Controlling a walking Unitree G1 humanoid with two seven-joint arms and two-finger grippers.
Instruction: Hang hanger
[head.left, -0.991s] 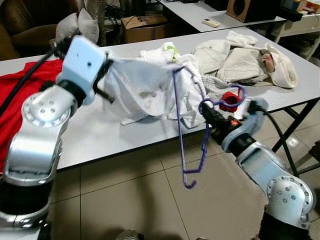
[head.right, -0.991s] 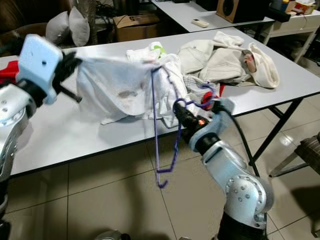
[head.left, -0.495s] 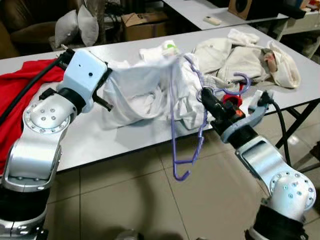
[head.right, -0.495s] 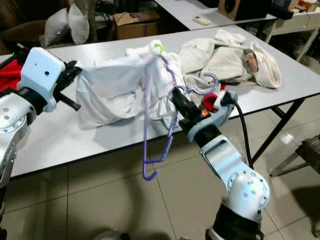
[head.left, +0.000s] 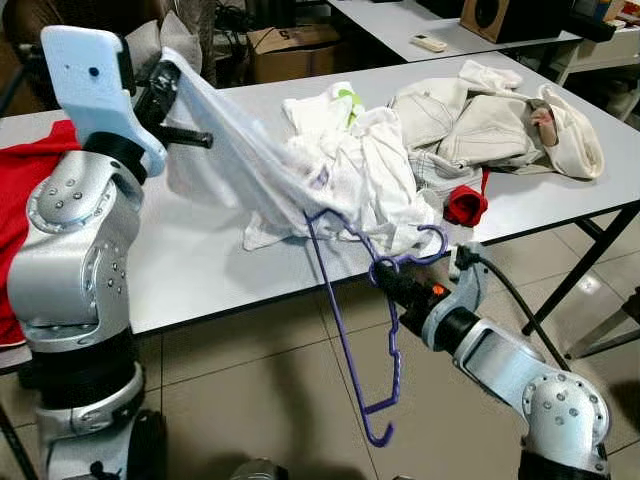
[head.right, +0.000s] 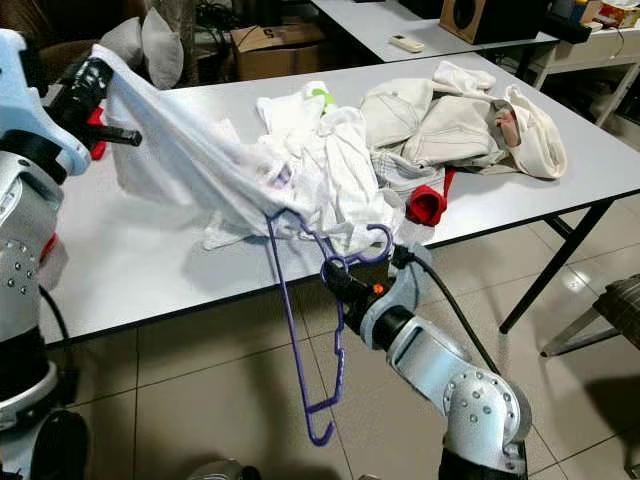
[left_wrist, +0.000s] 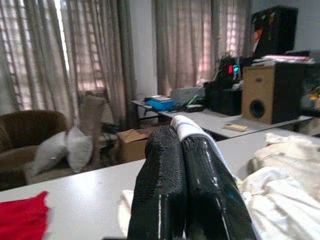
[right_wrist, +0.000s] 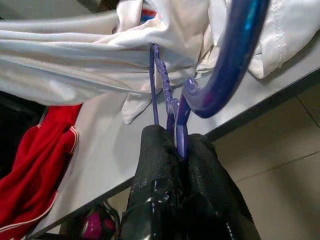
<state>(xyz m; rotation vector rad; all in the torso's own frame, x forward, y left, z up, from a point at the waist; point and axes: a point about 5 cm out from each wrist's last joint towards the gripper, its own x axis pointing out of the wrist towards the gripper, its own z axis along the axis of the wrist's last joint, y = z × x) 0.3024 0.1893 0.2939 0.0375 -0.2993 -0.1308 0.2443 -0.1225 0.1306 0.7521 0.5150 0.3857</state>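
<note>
Raised higher than a second ago, the left gripper (head.left: 168, 88) pinches one white shirt (head.left: 330, 175), stretching it taut above the table (head.left: 200, 270). One purple hanger (head.left: 365, 330) dangles off the table's front edge, its neck clamped in the right gripper (head.left: 385, 283), one end inside the shirt.

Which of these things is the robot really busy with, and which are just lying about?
In use:
- purple hanger, gripped by the right claw
- white garment, pulled up by the left claw

Lying about:
- cream clothes pile
- red cloth
- small red item
- cardboard box
- speaker
</note>
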